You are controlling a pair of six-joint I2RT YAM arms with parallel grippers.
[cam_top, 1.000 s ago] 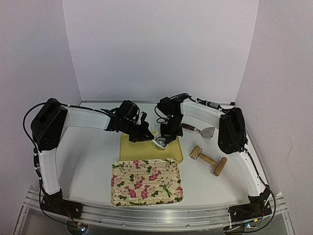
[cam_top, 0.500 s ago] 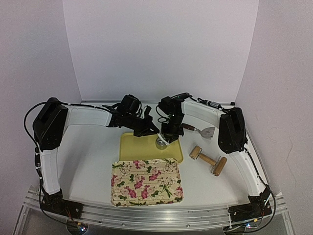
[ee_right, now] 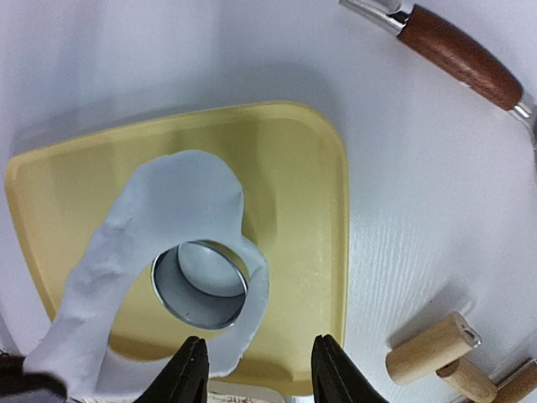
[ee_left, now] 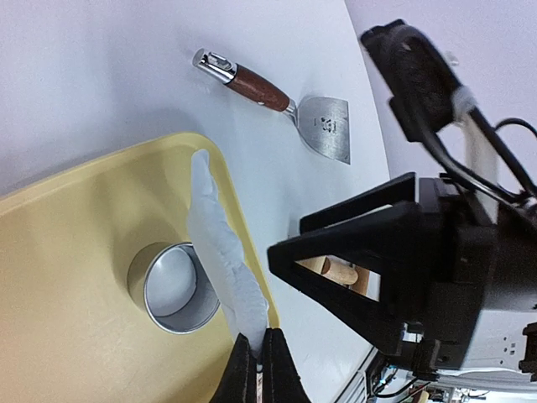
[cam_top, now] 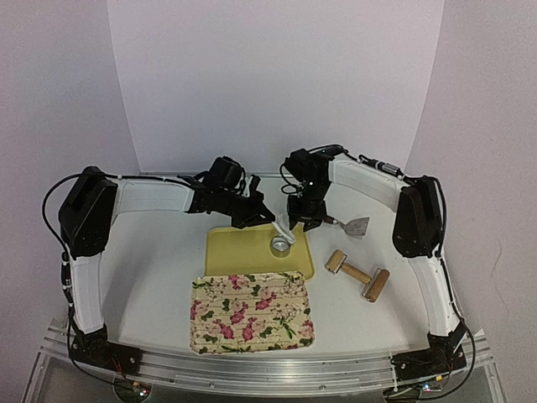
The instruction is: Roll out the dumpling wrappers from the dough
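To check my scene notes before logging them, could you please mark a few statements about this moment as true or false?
1. The left gripper pinches the leftover dough sheet. True.
2. The ring cutter stands on the floral tray. False: the ring cutter stands on the yellow board.
3. The right gripper is open and holds nothing. True.
4. The rolling pin lies on the yellow board. False: the rolling pin lies on the table, beside the board.
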